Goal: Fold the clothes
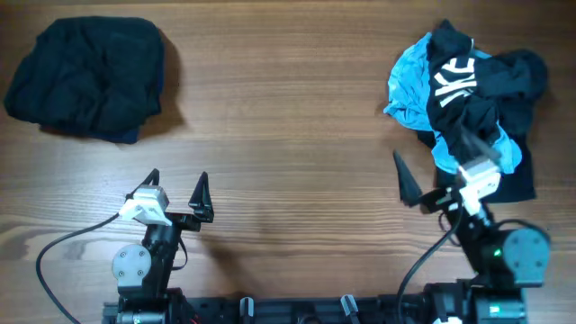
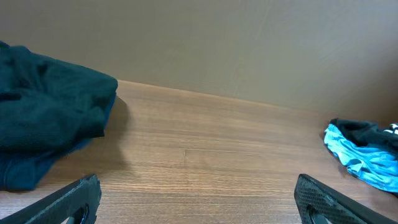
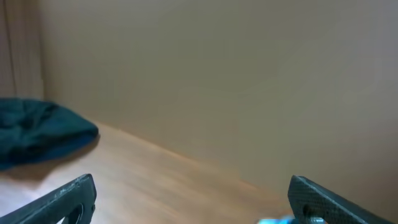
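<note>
A crumpled dark navy garment pile (image 1: pixel 85 76) lies at the far left of the wooden table (image 1: pixel 288 135). A heap of bright blue and black clothes with white lettering (image 1: pixel 468 94) lies at the far right. My left gripper (image 1: pixel 175 193) is open and empty near the front edge, apart from both piles. My right gripper (image 1: pixel 441 162) is open at the near edge of the blue and black heap, one finger over the cloth. In the left wrist view the open jaws (image 2: pixel 199 205) frame bare wood, with the navy pile (image 2: pixel 43 124) to the left and the blue heap (image 2: pixel 364 155) to the right.
The right wrist view is blurred. It shows the open jaws (image 3: pixel 193 205), the navy pile (image 3: pixel 37 130) at far left and a sliver of blue cloth (image 3: pixel 277 220) at the bottom. A plain beige wall (image 2: pixel 217 43) stands behind the table.
</note>
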`<control>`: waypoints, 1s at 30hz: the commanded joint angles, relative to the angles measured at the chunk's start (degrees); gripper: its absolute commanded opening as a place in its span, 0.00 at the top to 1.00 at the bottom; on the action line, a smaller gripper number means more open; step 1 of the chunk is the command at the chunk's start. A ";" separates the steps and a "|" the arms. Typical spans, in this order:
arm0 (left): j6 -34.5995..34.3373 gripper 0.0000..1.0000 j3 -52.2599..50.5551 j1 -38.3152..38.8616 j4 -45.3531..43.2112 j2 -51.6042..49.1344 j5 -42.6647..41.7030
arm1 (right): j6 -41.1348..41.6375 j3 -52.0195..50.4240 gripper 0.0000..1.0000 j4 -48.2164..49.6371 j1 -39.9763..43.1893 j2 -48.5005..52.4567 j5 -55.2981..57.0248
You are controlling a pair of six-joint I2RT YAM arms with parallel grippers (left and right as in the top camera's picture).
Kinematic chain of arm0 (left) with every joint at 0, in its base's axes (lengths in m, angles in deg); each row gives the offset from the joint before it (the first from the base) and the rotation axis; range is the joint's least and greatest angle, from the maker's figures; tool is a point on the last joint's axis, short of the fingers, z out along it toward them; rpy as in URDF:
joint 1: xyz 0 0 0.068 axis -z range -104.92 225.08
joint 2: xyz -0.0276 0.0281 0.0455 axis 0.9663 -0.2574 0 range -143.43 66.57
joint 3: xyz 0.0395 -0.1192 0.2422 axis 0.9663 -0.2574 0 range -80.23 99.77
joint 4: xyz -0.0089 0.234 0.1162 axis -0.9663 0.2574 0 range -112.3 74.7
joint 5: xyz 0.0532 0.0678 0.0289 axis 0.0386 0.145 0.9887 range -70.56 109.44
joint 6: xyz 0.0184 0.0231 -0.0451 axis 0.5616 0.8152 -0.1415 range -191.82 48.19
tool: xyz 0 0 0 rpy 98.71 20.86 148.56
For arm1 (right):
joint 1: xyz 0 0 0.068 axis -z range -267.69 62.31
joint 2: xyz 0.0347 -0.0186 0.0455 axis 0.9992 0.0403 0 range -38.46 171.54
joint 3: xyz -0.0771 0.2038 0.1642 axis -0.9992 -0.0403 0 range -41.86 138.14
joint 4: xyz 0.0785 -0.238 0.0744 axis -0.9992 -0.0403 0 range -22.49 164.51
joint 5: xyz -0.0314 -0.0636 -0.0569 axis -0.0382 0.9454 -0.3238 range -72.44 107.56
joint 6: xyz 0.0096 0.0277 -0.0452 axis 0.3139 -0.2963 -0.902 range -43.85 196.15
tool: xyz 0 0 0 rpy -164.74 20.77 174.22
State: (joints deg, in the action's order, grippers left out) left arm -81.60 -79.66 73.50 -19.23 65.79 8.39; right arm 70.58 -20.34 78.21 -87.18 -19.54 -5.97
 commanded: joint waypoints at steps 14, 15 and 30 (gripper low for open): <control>-0.31 0.00 -0.26 0.20 0.22 0.50 -1.14 | 5.55 -21.24 0.00 0.11 -0.17 -17.62 8.61; -0.33 0.00 -0.26 0.20 0.22 0.50 -1.14 | 5.55 -21.22 0.00 -1.46 -0.17 -18.51 8.74; -0.33 0.00 -0.26 0.20 0.22 0.50 -1.14 | 5.57 -21.22 0.00 -2.89 -0.17 -18.43 13.03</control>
State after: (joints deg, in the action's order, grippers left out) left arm -81.60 -79.66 73.50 -19.21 65.79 8.37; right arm 75.07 -41.43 75.26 -87.18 -37.31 6.07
